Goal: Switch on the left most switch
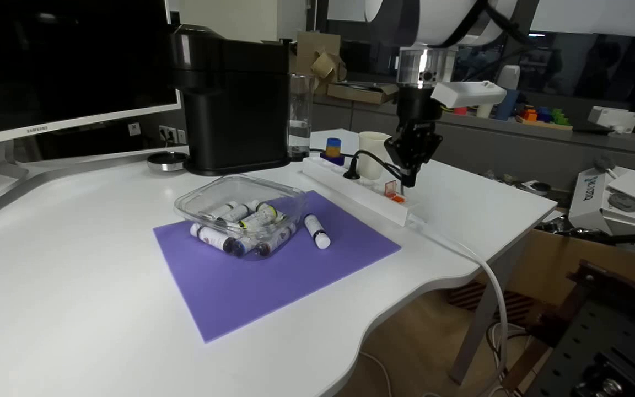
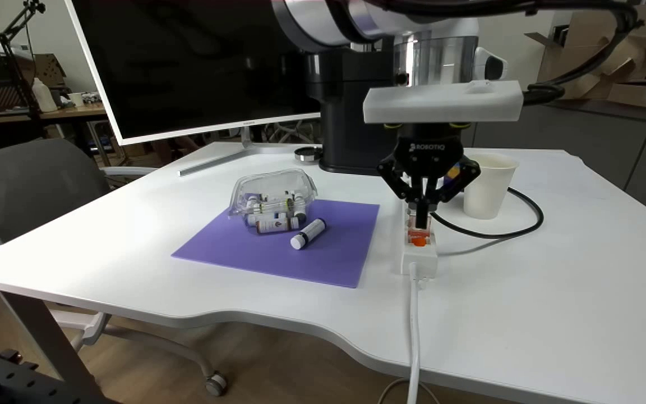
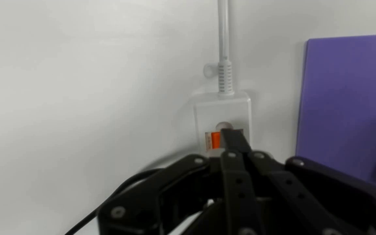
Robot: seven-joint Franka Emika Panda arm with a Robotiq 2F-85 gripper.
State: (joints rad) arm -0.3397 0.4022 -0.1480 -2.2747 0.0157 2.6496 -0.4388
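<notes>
Orange-red and small, the rocker switch (image 3: 215, 139) that I take for the leftmost lies in the white power strip (image 1: 353, 189), at the end where the white cable (image 2: 414, 320) leaves it; no other rocker can be told clearly, so that is a judgement. Beside it a translucent reddish flap (image 1: 390, 189) stands raised. Whether the rocker is on or off cannot be made out.

Just over it, as it seems, hang the black fingers (image 2: 421, 220), drawn together to one narrow point with nothing between them; in the wrist view they hide part of the switch. Contact cannot be confirmed. The step in hand looks like lining up for the press, with the press itself probably not done. The next move should be a slight shift so the tip meets the proper half of the rocker, then a short, straight push, stopping once it tips. Drifting toward the raised flap could snag it.

Farther out, a black cord (image 3: 126, 184) curves past a pale cup (image 2: 485, 191), and on the strip's opposite side a purple mat (image 2: 278, 258) lies flat on the counter (image 2: 553, 314).
</notes>
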